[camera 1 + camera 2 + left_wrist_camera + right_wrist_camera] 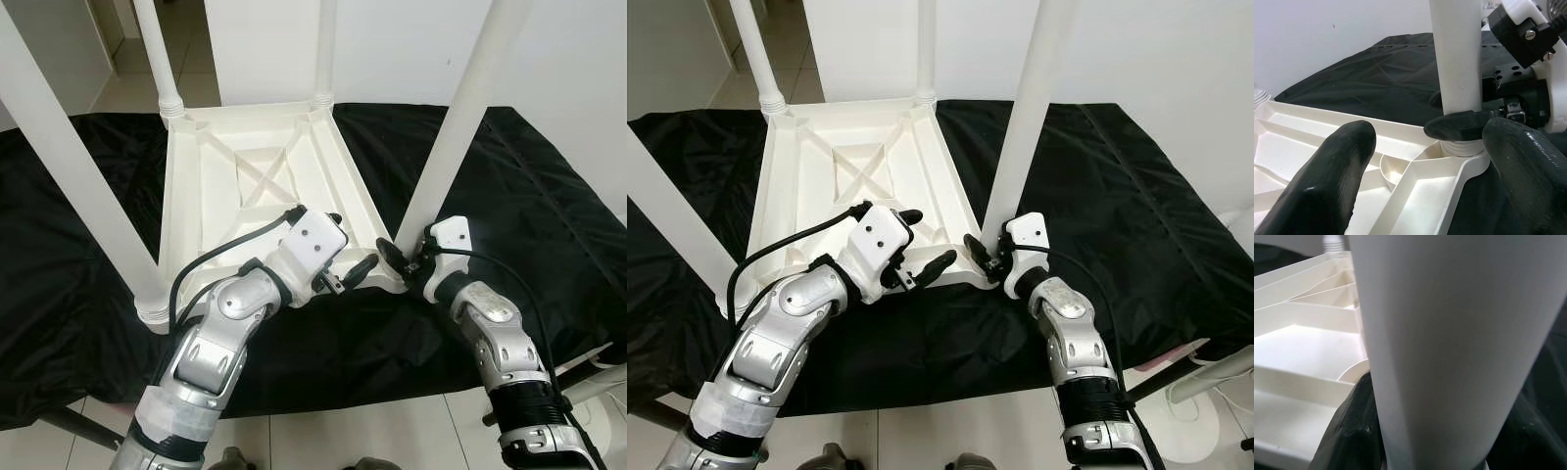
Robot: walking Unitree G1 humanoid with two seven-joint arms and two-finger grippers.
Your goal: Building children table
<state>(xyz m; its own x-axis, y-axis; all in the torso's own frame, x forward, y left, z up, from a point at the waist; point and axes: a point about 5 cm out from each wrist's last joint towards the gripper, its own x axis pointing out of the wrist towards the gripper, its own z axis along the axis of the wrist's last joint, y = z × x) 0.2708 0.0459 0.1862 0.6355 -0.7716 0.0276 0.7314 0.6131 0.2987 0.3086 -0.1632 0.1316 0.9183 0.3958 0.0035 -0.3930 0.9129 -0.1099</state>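
1. Tabletop (245, 186) lies upside down on a black cloth (549, 215), ribs up, so the sockets face upward for fitting legs.
2. Four legs stand in the corners.
3. Right hand (404, 257) is clenched around the base of the near-right leg (460, 127), apparently seating it in its socket.
4. Left hand (345, 257) hovers released just beside that corner, fingers (1332, 171) apart, probably ready to steady the top.
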